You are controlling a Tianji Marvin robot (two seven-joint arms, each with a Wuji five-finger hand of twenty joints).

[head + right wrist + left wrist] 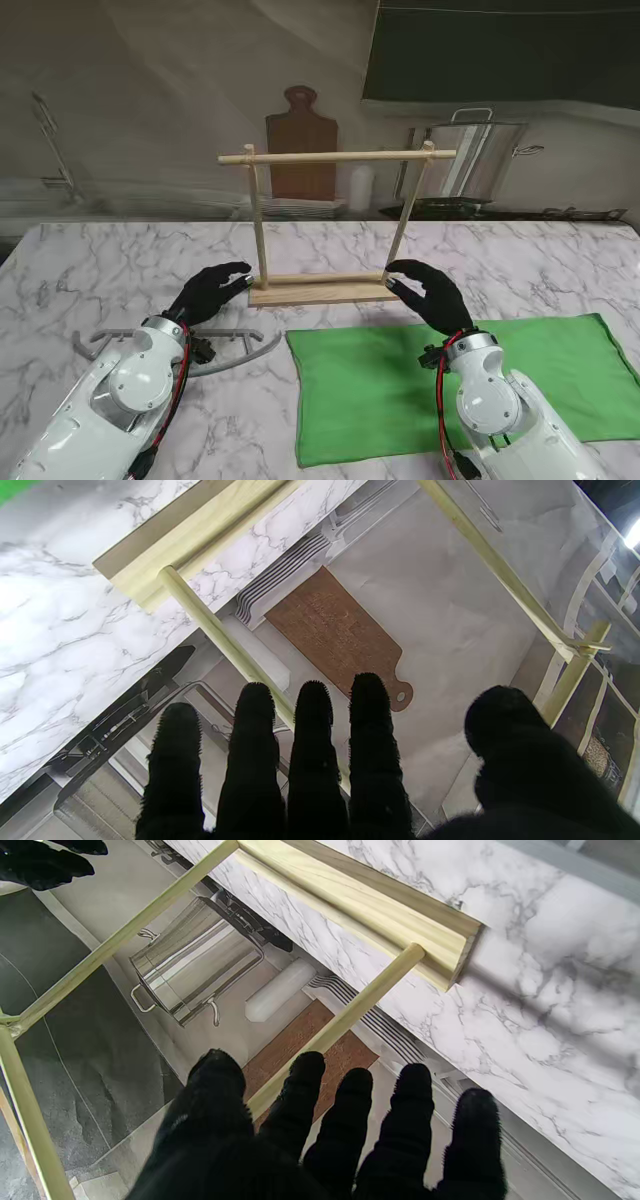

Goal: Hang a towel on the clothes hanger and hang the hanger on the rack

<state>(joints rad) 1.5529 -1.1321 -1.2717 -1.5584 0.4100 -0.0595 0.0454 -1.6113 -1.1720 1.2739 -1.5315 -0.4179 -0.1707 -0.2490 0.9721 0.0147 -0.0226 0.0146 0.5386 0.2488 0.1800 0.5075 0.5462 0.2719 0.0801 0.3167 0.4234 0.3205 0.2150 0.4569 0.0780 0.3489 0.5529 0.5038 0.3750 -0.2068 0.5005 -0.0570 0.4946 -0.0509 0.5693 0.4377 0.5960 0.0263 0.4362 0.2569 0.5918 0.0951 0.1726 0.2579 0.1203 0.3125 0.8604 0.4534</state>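
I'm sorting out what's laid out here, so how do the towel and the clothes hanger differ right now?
The towel is bright green cloth spread flat to the robot's right; the clothes hanger is a grey rigid curved frame to its left, partly hidden under the left arm. The towel covers far more table. Both lie on the marble table, nearer to me than the wooden rack, neither held.

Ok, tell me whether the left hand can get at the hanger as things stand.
Probably yes. The left hand is open near the rack's base, and the hanger lies flat on the table nearer to me, partly under that arm; it would need to draw back.
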